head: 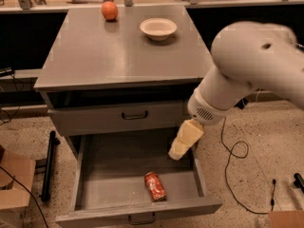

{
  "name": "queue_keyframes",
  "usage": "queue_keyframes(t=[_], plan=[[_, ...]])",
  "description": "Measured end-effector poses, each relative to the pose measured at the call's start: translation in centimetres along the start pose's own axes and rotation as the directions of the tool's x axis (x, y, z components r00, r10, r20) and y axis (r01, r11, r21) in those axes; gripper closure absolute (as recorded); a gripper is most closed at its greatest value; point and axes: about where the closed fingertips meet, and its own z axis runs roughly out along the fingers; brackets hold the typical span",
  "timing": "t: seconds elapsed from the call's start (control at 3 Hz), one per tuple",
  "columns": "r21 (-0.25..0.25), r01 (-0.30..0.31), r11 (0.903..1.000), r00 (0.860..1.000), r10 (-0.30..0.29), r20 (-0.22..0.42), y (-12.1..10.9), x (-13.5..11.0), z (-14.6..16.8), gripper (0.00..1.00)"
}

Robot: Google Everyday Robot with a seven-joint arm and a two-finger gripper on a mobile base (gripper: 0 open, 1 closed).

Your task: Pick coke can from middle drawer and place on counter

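Note:
The coke can (155,186) is red with white markings and lies on its side near the front of the open middle drawer (95,189), a grey metal tray pulled out low on the cabinet. My gripper (183,140) has cream-coloured fingers pointing down-left. It hangs over the drawer's right rear part, above and to the right of the can, apart from it. The white arm fills the right of the view. The counter (118,51) is the grey metal cabinet top above.
An orange (109,11) and a pale bowl (158,28) stand at the back of the counter. A shut drawer front with a dark handle (134,115) is above the open drawer. A black cable (235,151) lies on the speckled floor at right. A cardboard box (12,184) is at left.

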Motion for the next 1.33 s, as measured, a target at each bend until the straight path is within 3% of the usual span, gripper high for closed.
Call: queue_keyframes(t=[0.33, 1.0, 1.33], plan=[[-0.037, -0.038, 0.9986, 0.999, 0.038, -0.004, 0.2, -0.5, 4.7, 0.00], [-0.038, -0.049, 0.9981, 0.999, 0.049, 0.002, 0.1, -0.5, 5.0, 0.00], [-0.104, -0.151, 0.9830, 0.989, 0.150, -0.015, -0.5, -1.8, 11.9, 0.00]])
